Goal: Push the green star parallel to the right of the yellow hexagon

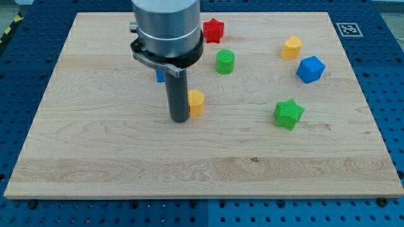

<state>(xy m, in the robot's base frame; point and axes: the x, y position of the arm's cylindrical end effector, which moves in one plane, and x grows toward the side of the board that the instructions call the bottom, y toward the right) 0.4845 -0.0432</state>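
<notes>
The green star [289, 114] lies on the wooden board right of centre. A yellow block [197, 102], likely the hexagon, lies near the centre, partly hidden by my rod. My tip [180, 119] rests on the board right against the yellow block's left side. The green star is well to the right of the tip and slightly lower in the view than the yellow block.
A red star [213, 30] lies at the top centre, a green cylinder [225, 62] below it. A second yellow block [291, 48] and a blue block [310, 69] lie at the upper right. Another blue block [160, 76] peeks from behind the arm.
</notes>
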